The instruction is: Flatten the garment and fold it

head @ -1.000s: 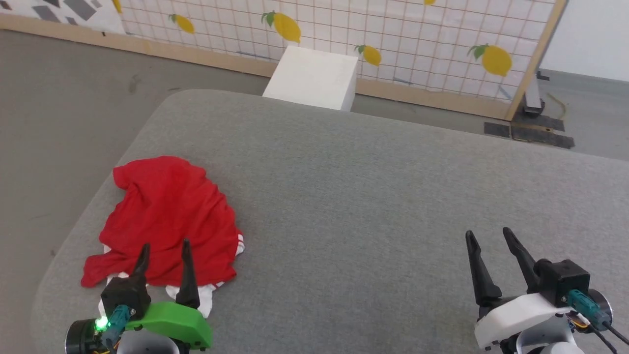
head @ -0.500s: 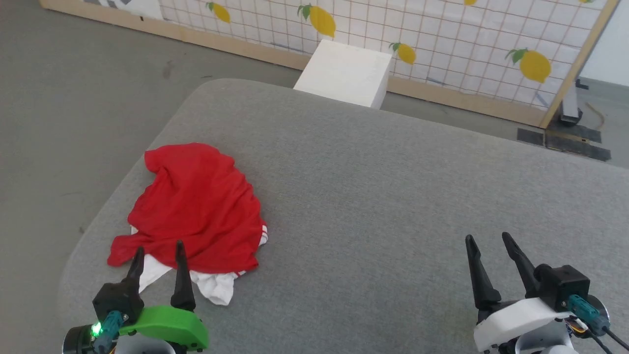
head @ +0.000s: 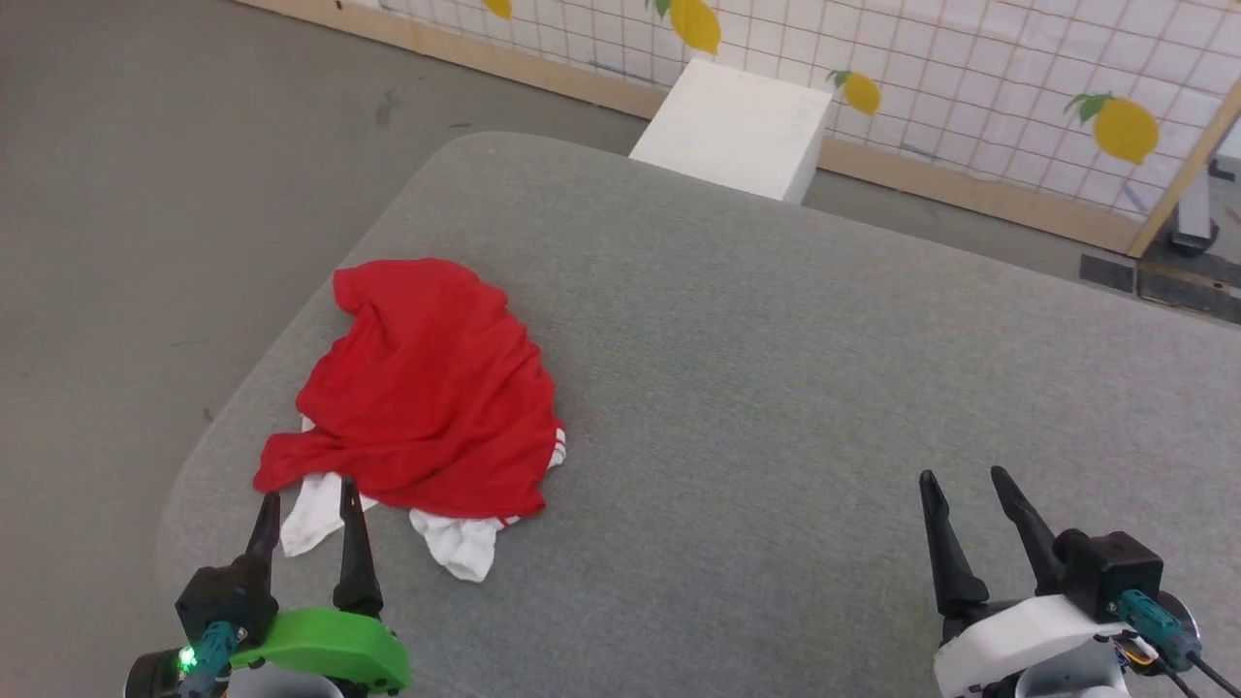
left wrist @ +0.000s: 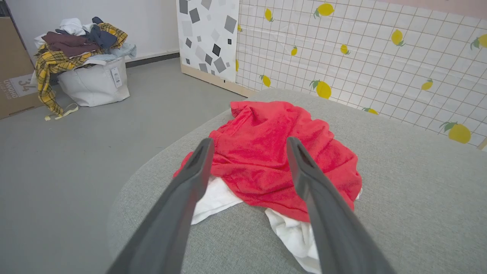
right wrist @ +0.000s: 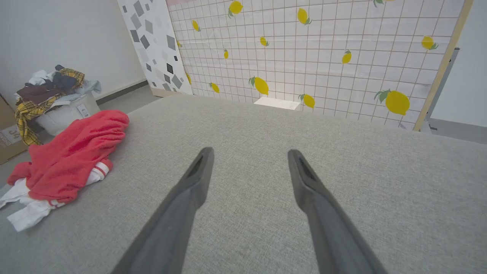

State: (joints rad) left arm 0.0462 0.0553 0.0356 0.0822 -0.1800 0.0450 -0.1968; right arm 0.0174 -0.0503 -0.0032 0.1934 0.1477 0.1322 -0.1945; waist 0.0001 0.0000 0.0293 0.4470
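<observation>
The garment (head: 427,397) lies crumpled near the left edge of the grey padded table (head: 776,388), red cloth on top with white sleeves poking out at its near side. My left gripper (head: 305,494) hovers open just in front of the white sleeve, nothing between its fingers. In the left wrist view the garment (left wrist: 274,152) fills the gap beyond the open fingers (left wrist: 190,179). My right gripper (head: 960,475) stands open over bare table at the lower right, far from the cloth. The right wrist view shows the garment (right wrist: 72,156) off to the left of my right gripper (right wrist: 247,152).
A white box (head: 737,131) stands on the floor beyond the table's far edge, before a lemon-patterned grid screen (head: 970,78). A white laundry basket (left wrist: 93,80) heaped with clothes sits on the floor to the left. The table edge (head: 208,456) drops off close to the garment's left.
The head camera has turned left and down, so the whole picture has shifted right. Both grippers stay open. The left gripper now sits a little nearer than the garment's front edge.
</observation>
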